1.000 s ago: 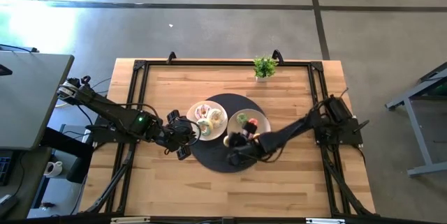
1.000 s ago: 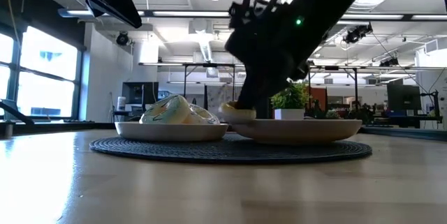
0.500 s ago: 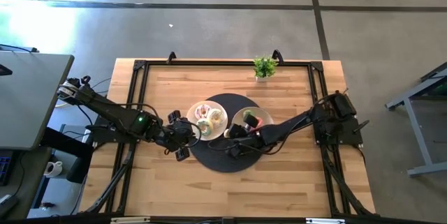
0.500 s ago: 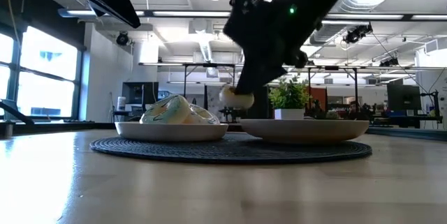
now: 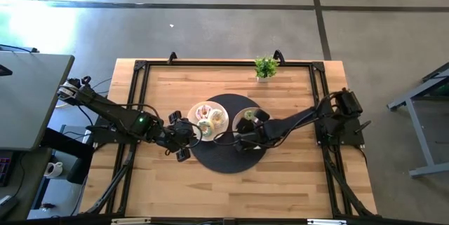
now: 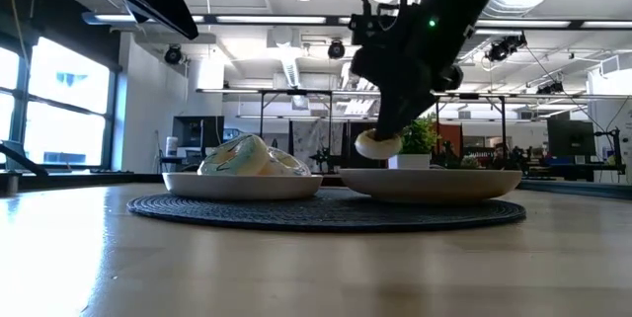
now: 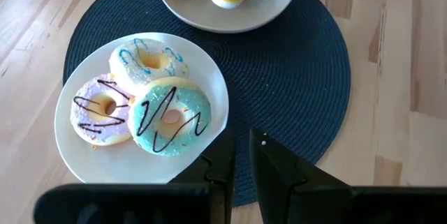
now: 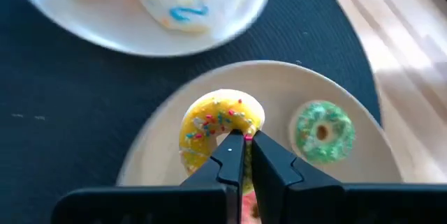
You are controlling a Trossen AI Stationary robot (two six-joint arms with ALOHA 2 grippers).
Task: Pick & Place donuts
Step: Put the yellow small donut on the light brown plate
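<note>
**A:** What's in front of you, biggest first?

**B:** You have the wooden table (image 5: 175, 183) with a round dark woven mat (image 5: 223, 160) in its middle and a small potted plant (image 5: 266, 66) at the far edge. Two plates sit on the mat, close together. The left plate (image 7: 73, 151) carries three large iced donuts: a blue one with dark drizzle (image 7: 170, 118), a pink one with dark drizzle (image 7: 102, 109) and a pale one with blue drizzle (image 7: 147, 62), bunched so that they touch. The right plate (image 8: 276, 84) holds a small green sprinkled donut (image 8: 322, 131).

**A:** And your arms?

**B:** Your right gripper (image 8: 244, 140) is over the right plate, its fingers pinched nearly together on the rim of a small yellow donut with sprinkles (image 8: 218, 128). From table height you can see that donut (image 6: 376, 143) hanging clear above the plate, not resting on it. It sits just beside the green one as seen from the wrist.

**A:** The left one?

**B:** Your left gripper (image 7: 239, 155) waits just beside the left plate's edge, over the mat, fingers drawn narrow with nothing between them.
</note>
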